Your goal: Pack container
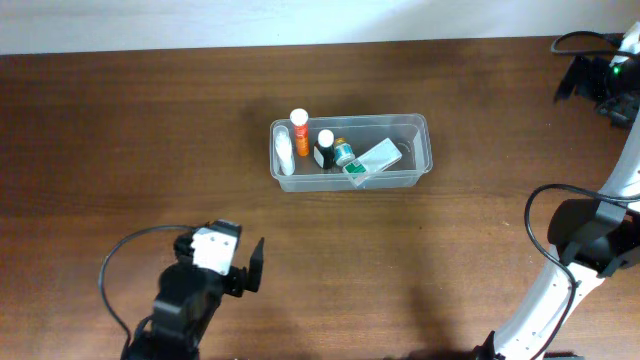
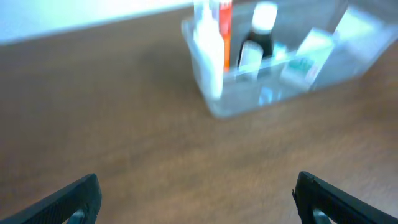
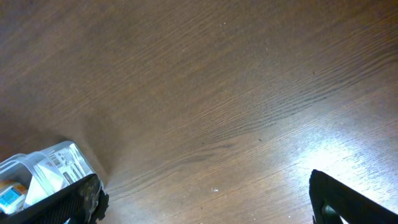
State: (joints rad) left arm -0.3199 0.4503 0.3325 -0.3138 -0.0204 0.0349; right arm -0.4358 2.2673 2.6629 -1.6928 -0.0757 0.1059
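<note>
The clear container (image 1: 412, 150) stands on the brown table, a little behind centre. In it stand a white bottle (image 1: 284, 155), an orange bottle (image 1: 300, 130), a black bottle with a white cap (image 1: 325, 148) and a teal bottle (image 1: 344, 153). A white and green box (image 1: 374, 160) lies tilted beside them. My left gripper (image 1: 242, 248) is open and empty, near the front left, well short of the container (image 2: 273, 93). In the left wrist view its fingers (image 2: 199, 202) are wide apart over bare wood. My right gripper (image 1: 597, 85) is at the far right corner; the right wrist view shows it open (image 3: 205, 199) and empty, with a corner of the container (image 3: 43, 168) at the lower left.
The pale wall edge (image 1: 300, 25) runs along the back of the table. The right arm (image 1: 590, 240) and its black cable (image 1: 535, 215) stand along the right side. The left arm's cable (image 1: 115, 265) loops at the front left.
</note>
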